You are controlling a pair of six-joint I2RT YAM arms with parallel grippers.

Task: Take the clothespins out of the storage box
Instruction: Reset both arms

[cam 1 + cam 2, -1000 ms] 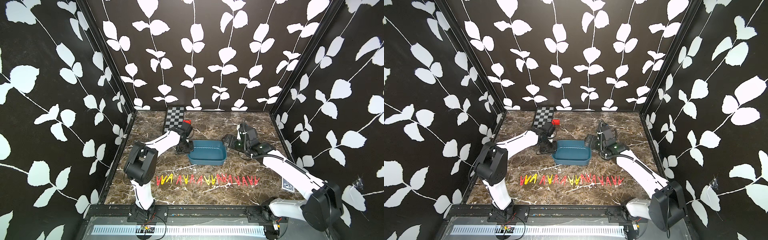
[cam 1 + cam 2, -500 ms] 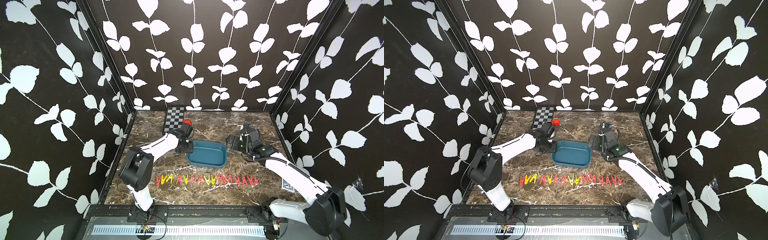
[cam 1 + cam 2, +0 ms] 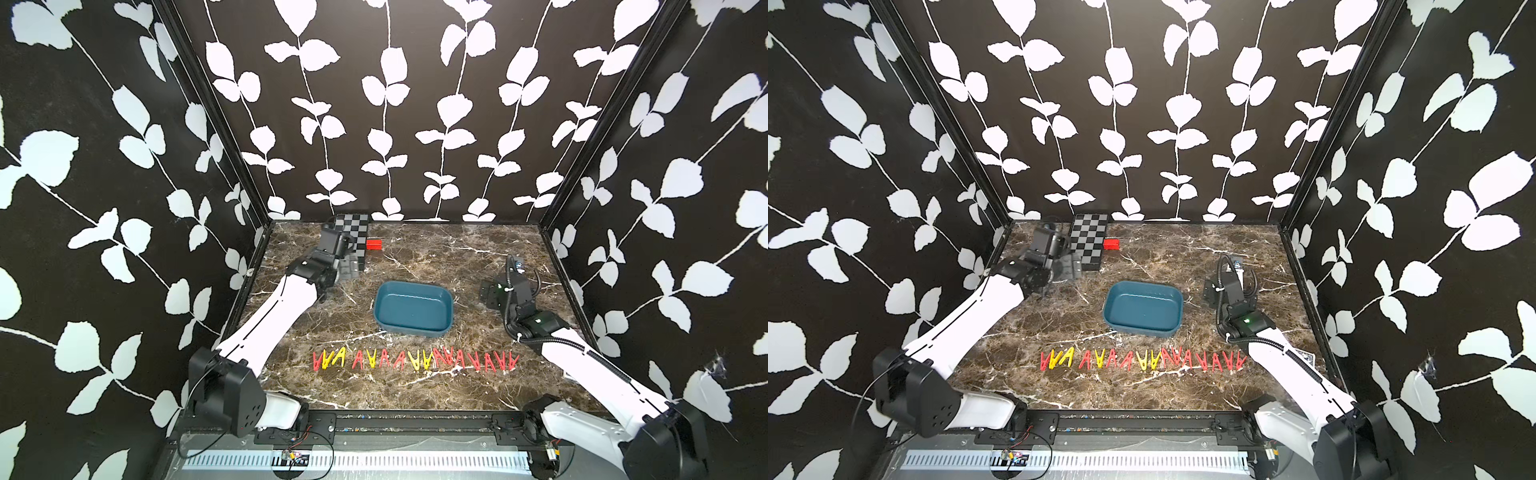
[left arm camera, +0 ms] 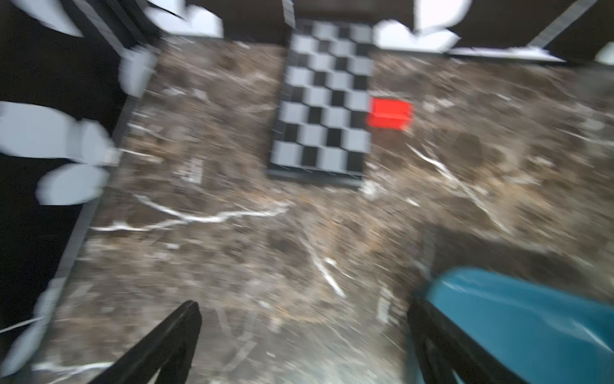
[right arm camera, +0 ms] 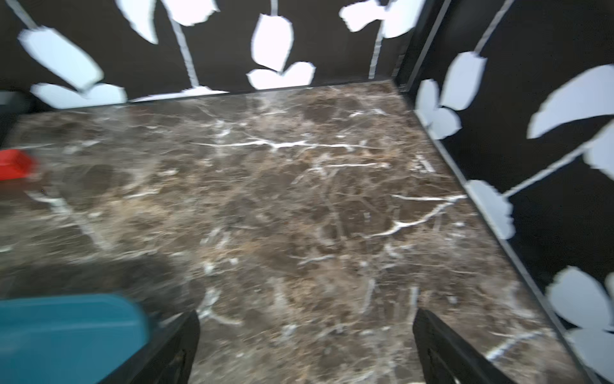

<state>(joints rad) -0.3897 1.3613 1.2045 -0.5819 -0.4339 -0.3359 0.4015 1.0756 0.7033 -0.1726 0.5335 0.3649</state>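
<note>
My left gripper (image 4: pixel 302 309) is wide open. Between its two black fingers (image 4: pixel 179 329) I see only the bare table (image 4: pixel 232 232), so it holds nothing and touches nothing. My right gripper (image 5: pixel 305 316) is open just as wide and is also empty.

The storage box (image 3: pixel 411 307) lies on the table between my two grippers. In both top views it is near each of them but apart from them. In each wrist view, which is blurred, its blue corner shows close beside one finger.

The clothespins (image 3: pixel 415 360), red and yellow, lie in one row on the table in front of the box, closer to my arm bases than to either gripper. There is free marble on both sides of the box and behind it.

Farther back, ahead of my left gripper, a checkered board (image 3: pixel 353 232) lies near the back wall, and a small red block (image 3: pixel 374 244) sits just beside it.
</note>
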